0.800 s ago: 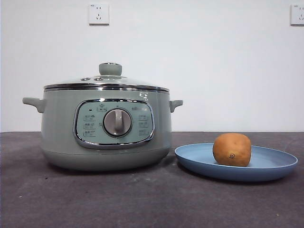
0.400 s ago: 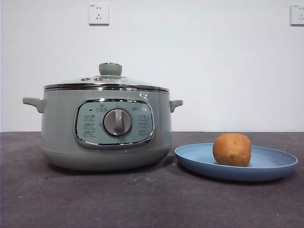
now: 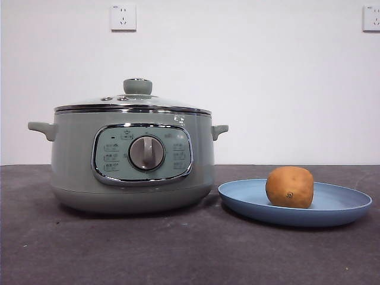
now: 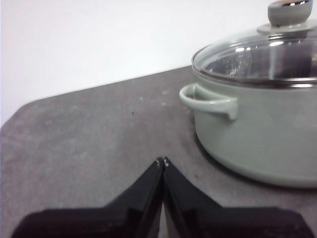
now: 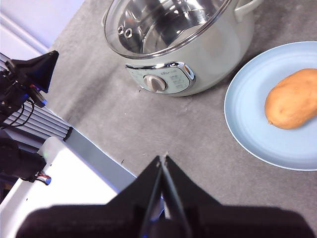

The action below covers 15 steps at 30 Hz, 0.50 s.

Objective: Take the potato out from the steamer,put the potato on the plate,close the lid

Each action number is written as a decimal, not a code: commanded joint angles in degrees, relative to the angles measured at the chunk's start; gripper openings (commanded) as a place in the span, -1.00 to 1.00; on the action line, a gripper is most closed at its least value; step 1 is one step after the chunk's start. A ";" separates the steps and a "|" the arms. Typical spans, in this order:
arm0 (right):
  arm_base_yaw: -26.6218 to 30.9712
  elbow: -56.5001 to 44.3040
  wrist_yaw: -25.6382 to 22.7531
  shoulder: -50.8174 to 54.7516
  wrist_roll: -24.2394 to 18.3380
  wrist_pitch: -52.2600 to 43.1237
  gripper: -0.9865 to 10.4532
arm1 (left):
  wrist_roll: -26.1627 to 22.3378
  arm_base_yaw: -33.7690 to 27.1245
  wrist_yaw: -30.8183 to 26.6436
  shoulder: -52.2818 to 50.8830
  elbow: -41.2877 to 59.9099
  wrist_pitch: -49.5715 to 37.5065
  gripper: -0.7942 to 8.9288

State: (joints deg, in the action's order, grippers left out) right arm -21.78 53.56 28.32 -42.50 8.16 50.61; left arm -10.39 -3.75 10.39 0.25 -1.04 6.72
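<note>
My left pincer (image 4: 163,161) is pressed together and empty, low over the counter (image 4: 84,144) beside the steamer (image 4: 257,139). My right pincer (image 5: 163,159) is likewise pinched together, high above the counter. The lid (image 3: 132,107) sits on the steamer, the potato (image 3: 290,187) on the plate (image 3: 347,205). Looks finished; the only risk I see is a careless arm nudging the plate, rolling the potato off.
</note>
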 commanded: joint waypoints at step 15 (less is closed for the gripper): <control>-0.04 0.17 -0.13 0.04 -0.13 -0.17 -0.83 | 0.28 -0.35 0.15 -0.15 0.90 3.15 -0.85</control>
State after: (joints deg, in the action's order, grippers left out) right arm -21.78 53.56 28.32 -42.50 8.16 50.61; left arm -10.39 -3.88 10.22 0.25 -1.04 9.91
